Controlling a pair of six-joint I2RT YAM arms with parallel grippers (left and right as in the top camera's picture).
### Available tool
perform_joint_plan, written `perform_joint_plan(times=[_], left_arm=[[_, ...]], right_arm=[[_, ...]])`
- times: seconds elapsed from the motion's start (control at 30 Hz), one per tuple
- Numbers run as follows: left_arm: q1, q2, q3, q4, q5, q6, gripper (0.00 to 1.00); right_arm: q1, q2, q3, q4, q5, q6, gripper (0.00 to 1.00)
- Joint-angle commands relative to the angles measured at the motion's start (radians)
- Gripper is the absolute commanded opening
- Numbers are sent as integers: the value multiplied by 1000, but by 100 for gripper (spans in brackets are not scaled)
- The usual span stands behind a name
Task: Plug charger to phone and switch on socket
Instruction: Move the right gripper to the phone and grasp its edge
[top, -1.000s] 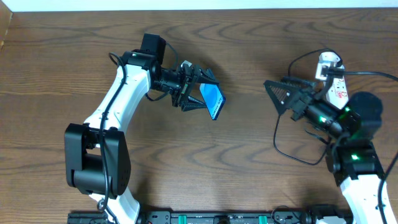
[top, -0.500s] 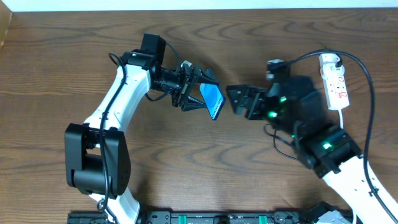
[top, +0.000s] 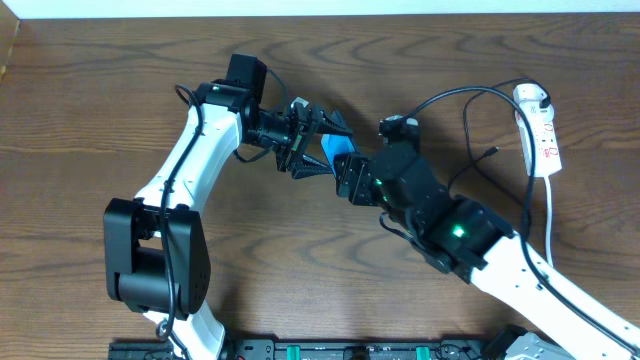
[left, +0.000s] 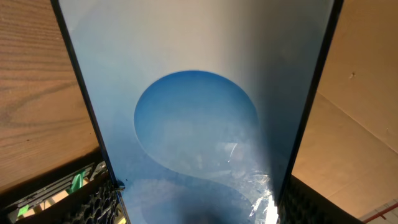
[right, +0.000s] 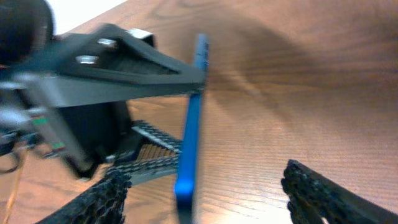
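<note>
Currently the left gripper (top: 325, 150) is clamped on the phone (top: 340, 148) and holds it off the table (top: 100, 90), up on edge, near the middle of the workspace. On the left wrist cam the screen (left: 199, 112) fills the middle of the view, light blue with a darker blue circle, and the black mesh pads (left: 96, 202) sit at both lower corners against its dark edges. The right gripper (top: 351, 176) is right up at the free end of the phone, with its fingers spread wide. The right wrist cam shows the phone edge-on (right: 189, 137), a thin blue strip lined up in the gap between the two right pads (right: 102, 196). I can't tell if either pad touches it, and that view is blurred. The left arm's fingers (right: 143, 62) block most of what lies behind the phone there. The socket (top: 541, 140) lies far right near the back edge, well apart from both grippers. A white adapter (top: 532, 97) sits at its top end and the white cord (top: 549, 215) runs down toward the front. The charger (top: 450, 95) arcs as a black loop from the adapter over the table to the right arm, and more slack lies just beside the arm. The arm covers part of that run, so I can't tell where the plug tip is.
</note>
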Motion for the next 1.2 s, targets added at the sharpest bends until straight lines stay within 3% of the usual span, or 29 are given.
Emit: perform_joint_plan(times=[0.0, 0.93, 1.17], left_arm=[[5, -13, 5, 1, 43, 2, 68], [5, -13, 5, 0, 20, 2, 68], [5, -13, 5, 0, 20, 2, 68]], right_arm=[[6, 37, 13, 3, 43, 108, 74], [6, 90, 13, 87, -32, 167, 46], [6, 92, 13, 92, -32, 166, 33]])
